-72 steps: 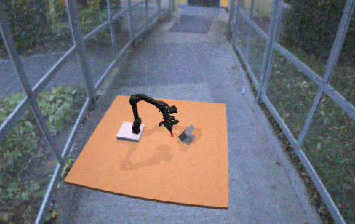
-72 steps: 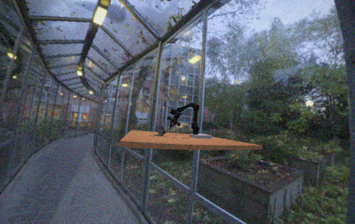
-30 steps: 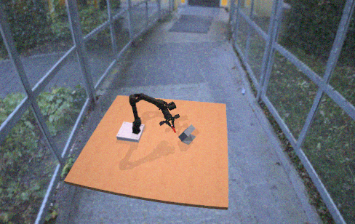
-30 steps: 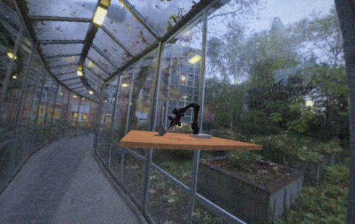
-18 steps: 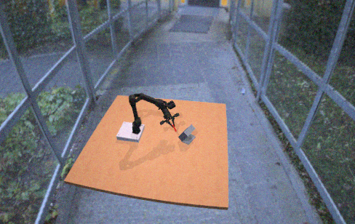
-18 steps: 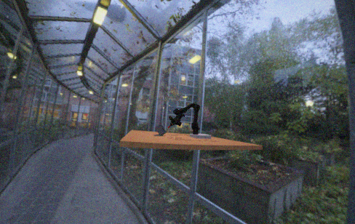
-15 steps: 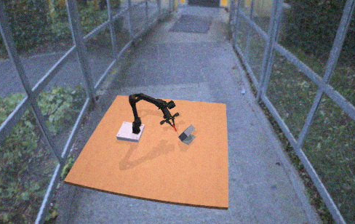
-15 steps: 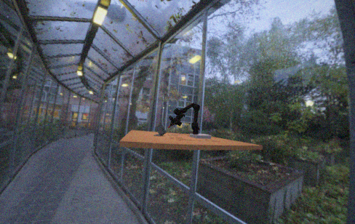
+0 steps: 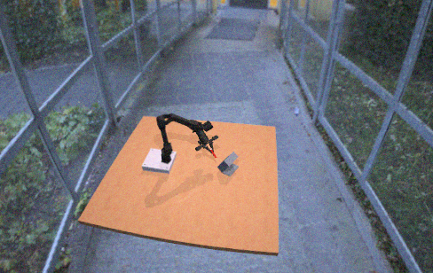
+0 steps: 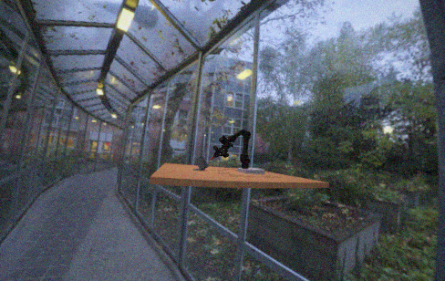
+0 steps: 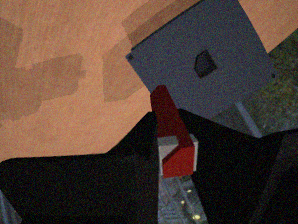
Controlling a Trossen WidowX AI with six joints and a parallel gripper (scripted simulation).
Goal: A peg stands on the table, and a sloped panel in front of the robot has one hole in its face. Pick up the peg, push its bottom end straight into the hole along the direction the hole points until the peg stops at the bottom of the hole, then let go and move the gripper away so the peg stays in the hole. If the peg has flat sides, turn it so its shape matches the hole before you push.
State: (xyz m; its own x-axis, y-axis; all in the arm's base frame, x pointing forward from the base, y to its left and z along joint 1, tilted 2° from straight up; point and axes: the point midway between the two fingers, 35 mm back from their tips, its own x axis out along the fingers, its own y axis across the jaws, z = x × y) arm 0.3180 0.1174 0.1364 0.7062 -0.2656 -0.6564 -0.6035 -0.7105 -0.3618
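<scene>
Black parallel-jaw tool [image 11: 174, 163] clamped on red flat-sided peg [image 11: 169, 117], held above orange surface [image 11: 60, 43]. Peg tip points ahead toward grey sloped panel [image 11: 220, 36], short of its dark hole [image 11: 204, 63] (hole slightly right of peg line).

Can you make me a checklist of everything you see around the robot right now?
Surface: orange table top, arm's shadow across it.
Job's things: red peg held off the table, tip aimed toward the grey sloped panel; its dark hole is unfilled.
Clutter: nothing seen.
Grippers: gripper shut on the peg.
Cables: nothing seen.
Surroundings: white base plate under the arm; glazed walkway, metal railings, greenery outside.
</scene>
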